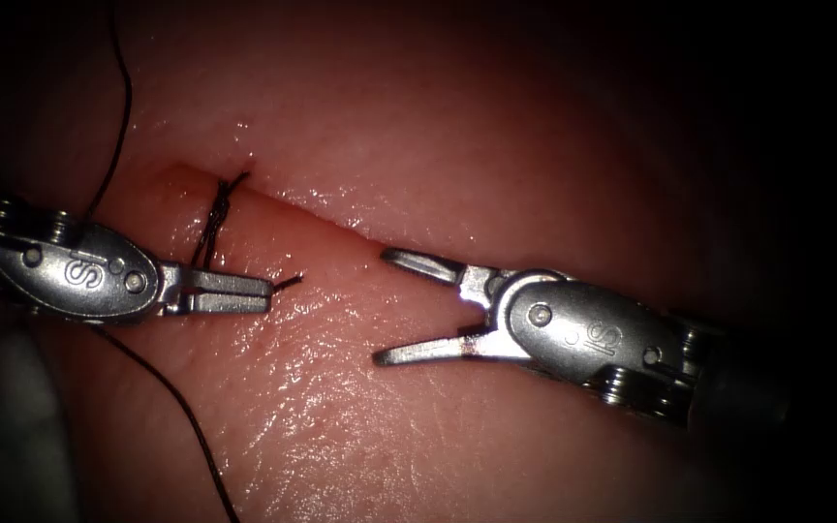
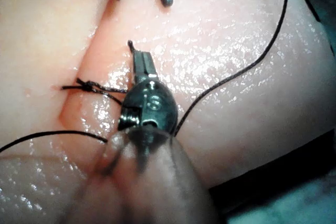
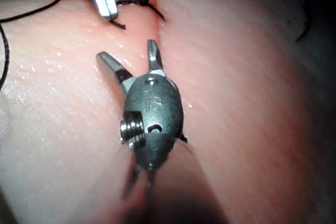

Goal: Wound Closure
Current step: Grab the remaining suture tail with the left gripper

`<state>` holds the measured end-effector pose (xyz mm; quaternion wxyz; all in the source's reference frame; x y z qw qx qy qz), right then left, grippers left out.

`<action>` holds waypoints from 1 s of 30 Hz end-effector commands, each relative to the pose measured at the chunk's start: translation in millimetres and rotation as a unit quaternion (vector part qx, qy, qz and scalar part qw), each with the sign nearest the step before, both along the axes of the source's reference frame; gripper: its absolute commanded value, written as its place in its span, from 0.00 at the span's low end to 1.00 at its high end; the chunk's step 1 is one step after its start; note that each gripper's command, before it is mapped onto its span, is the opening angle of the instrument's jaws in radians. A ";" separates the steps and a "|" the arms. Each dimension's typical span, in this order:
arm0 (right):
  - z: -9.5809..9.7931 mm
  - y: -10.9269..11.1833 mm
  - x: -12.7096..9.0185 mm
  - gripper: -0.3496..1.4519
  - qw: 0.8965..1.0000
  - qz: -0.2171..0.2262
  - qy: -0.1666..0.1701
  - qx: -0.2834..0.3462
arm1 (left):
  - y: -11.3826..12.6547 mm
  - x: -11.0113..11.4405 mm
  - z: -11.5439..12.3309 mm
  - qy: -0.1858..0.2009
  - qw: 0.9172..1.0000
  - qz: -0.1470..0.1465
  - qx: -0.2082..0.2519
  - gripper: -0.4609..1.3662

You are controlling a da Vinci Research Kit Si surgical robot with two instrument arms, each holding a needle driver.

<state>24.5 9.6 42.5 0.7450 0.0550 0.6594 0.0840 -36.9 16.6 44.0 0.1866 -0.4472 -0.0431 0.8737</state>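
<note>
The thread (image 1: 181,412) is trailing nearest across the tissue (image 1: 341,407), running behind the left tool, while the left tool (image 1: 268,292) is clamping a short thread end, probably for tension, and the right tool (image 1: 380,308) is gaping wide, holding nothing.

Left tool (image 1: 244,293) with jaws closed on a short end of thread (image 1: 288,282), tip pointing right, lying just below the cut (image 1: 322,218). Twisted knot (image 1: 217,215) crossing the left end of the cut, touching the tissue (image 1: 341,407). Long dark thread running from the top left down behind the left tool and on toward the bottom edge. Right tool (image 1: 401,308) with jaws spread wide and holding nothing, upper jaw at the cut, lower jaw over the tissue below it.
</note>
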 end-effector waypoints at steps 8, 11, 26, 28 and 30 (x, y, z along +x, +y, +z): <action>0.0 0.0 -0.1 0.86 1.000 -0.003 0.000 0.000 | -0.1 -0.1 -0.1 -0.001 1.000 0.002 0.003 0.06; 0.1 0.1 -0.1 0.86 1.000 -0.003 0.000 0.000 | -0.3 -0.1 -0.4 0.000 1.000 0.003 0.004 0.06; 0.2 0.2 -0.5 0.86 1.000 -0.005 0.001 0.000 | -0.2 -0.5 -1.2 0.038 0.998 -0.034 0.034 0.67; 0.2 0.2 -0.5 0.86 1.000 -0.005 0.001 0.000 | -0.2 -0.6 -1.1 0.041 0.998 -0.033 0.038 0.63; 0.2 0.2 -0.5 0.86 1.000 -0.005 0.001 0.000 | -0.3 -0.8 -1.1 0.049 0.998 -0.029 0.041 0.60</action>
